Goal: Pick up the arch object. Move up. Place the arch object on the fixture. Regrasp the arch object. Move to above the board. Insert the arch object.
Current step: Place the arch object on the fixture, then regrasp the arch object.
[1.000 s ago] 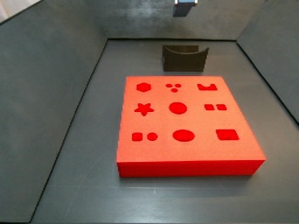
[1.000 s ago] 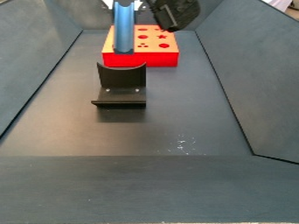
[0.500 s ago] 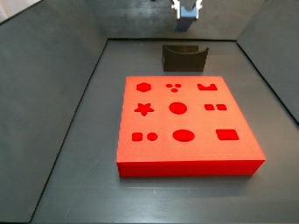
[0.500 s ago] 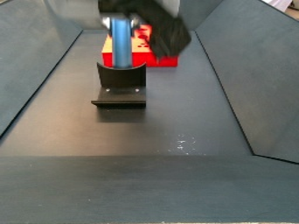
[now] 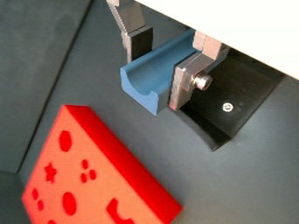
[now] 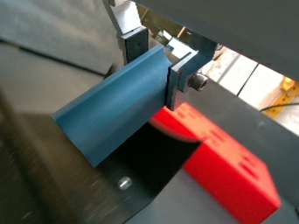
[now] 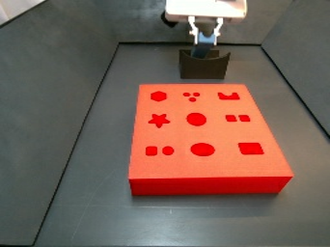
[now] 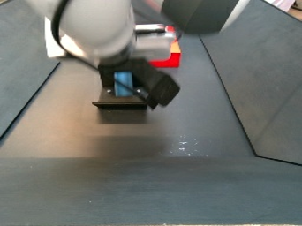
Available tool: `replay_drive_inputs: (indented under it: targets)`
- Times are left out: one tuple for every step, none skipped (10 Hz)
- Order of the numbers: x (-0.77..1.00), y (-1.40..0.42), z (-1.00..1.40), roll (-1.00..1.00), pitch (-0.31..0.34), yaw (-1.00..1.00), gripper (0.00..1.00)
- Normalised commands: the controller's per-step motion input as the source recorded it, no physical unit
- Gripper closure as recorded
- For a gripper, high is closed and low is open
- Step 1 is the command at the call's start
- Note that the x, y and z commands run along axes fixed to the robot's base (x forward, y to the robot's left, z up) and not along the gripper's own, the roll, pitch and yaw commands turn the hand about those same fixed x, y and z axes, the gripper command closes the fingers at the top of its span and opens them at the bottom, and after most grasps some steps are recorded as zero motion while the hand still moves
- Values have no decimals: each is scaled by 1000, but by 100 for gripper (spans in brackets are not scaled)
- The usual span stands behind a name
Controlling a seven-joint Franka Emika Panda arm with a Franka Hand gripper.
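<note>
My gripper is shut on the arch object, a light blue block with a curved groove, pinched across its width between the silver fingers. In both wrist views the block hangs over the dark fixture. In a side view the gripper stands low over the fixture, with the blue arch object right at the fixture's top; whether they touch cannot be told. The red-orange board with its cutouts lies on the floor beside the fixture.
Dark sloping walls enclose the floor on both sides. The arm's bulky white and black body hides most of the board in a side view. A screw head sits in the fixture's base plate.
The gripper has come down with the arch object from high above to just over the fixture's top. The board and fixture have not moved.
</note>
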Motion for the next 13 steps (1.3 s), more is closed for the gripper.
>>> replay_drive_inputs:
  targets:
    - [150, 107, -757, -178, 8, -206, 100]
    - [117, 81, -517, -172, -18, -174, 100]
    - [102, 86, -376, -146, -31, -144, 100]
    - [74, 109, -333, -127, -52, -113, 100]
    - [72, 107, -333, -127, -52, -97, 100]
    - [73, 104, -333, -126, -51, -67, 100]
    - [0, 0, 0, 0, 0, 0, 0]
    - [0, 0, 1000, 20, 20, 35, 0]
    - [-11, 5, 1000, 28, 28, 40, 0]
    - [-24, 4, 1000, 34, 39, 38, 0]
    - [-32, -1, 1000, 55, 57, 22, 0]
    - [-37, 2, 1000, 58, 70, 17, 0]
    - [-35, 7, 873, 53, 90, 1, 0]
